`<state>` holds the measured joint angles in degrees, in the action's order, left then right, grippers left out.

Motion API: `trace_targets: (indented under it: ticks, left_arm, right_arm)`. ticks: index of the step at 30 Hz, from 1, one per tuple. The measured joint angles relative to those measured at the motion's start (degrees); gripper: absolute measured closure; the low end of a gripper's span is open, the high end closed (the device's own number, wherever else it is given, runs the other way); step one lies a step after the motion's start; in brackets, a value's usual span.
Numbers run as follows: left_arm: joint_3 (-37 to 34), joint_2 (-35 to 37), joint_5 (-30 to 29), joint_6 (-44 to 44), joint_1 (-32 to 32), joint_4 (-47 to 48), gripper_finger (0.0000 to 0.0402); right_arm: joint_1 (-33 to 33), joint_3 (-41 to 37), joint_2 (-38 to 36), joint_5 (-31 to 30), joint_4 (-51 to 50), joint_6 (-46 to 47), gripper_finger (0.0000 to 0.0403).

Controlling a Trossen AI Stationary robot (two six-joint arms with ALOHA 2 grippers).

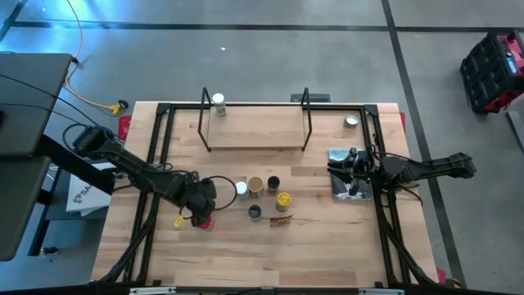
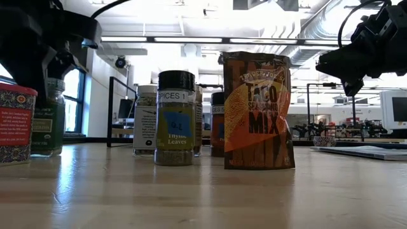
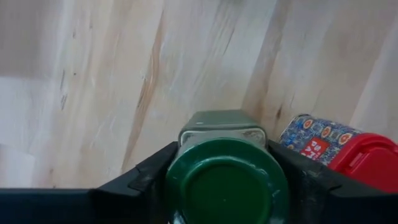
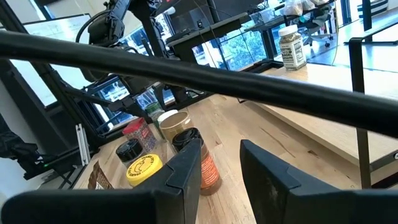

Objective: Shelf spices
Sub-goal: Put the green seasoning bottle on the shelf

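the left gripper sits lower left of centre in the high view, beside the red box; the right gripper hovers at right over a flat book. one white-lidded jar stands on the shelf, upper centre. the low view alone shows labels: a thyme leaves jar and a taco mix packet, centre. the left wrist view shows its fingers clamping a green-lidded jar. the right wrist view shows that gripper's fingers parted and empty.

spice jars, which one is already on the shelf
Only the white-capped jar, standing at the shelf's far left end. The other jars sit clustered on the table in front of it.
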<state>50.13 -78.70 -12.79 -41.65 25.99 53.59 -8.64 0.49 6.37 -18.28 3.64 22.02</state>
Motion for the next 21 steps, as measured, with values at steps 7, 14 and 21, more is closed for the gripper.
trace_targets:
  ticks: [7, 14, 21]
  left_arm:
    - [1.14, -0.05, 2.21, 4.22, -2.73, 1.2, 0.0214]
    - [12.65, -0.04, 1.34, 16.19, -8.99, 5.76, 0.0214]
    - [28.25, -2.14, 2.31, 36.39, -22.92, 5.1, 0.0214]
  right_arm:
    - [0.0, 0.0, 0.0, -0.02, 0.0, 0.0, 0.0298]
    - [0.0, 0.0, 0.0, -0.4, 0.0, -0.11, 0.0298]
    - [0.0, 0.0, 0.01, -0.76, 0.0, -0.43, 0.0298]
